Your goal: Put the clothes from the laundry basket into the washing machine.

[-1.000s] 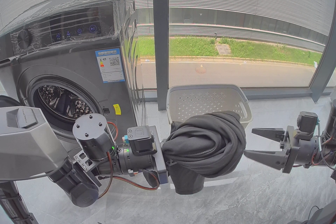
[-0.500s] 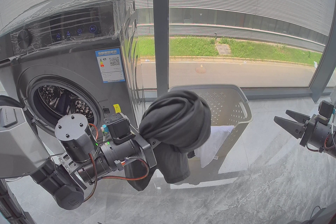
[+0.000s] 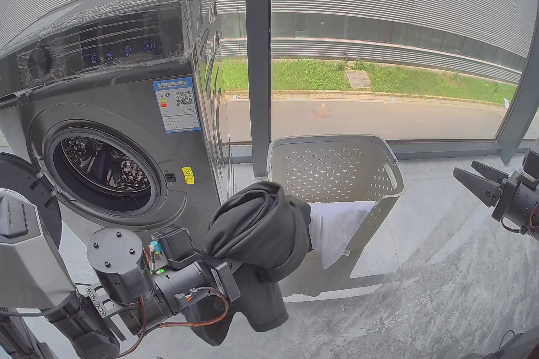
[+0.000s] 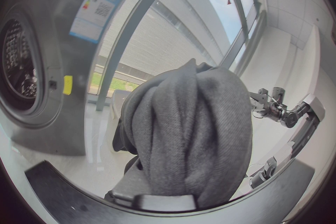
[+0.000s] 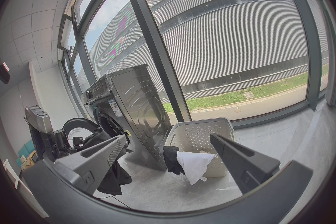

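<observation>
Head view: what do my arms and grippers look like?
The left arm has a light grey angular shell, then black cylindrical joints with a round, hole-dotted cap, a looping red cable, a green light and a blue connector. The right gripper is black with two pointed wedge fingers; thin red wire at its wrist.

You have a plain charcoal-grey garment (image 3: 258, 225), its knit finely flecked. The washing machine (image 3: 112, 96) before you is dark metallic grey, with a blue-and-white label (image 3: 176, 104) and a small yellow sticker (image 3: 187, 175) on its front, and blue lights on its black panel (image 3: 112, 49). Your laundry basket (image 3: 337, 161) is pale grey, its walls dotted with small star-shaped holes. The cloth (image 3: 334, 225) at it is plain white. Your floor (image 3: 426, 293) is light grey marble with darker veins
</observation>
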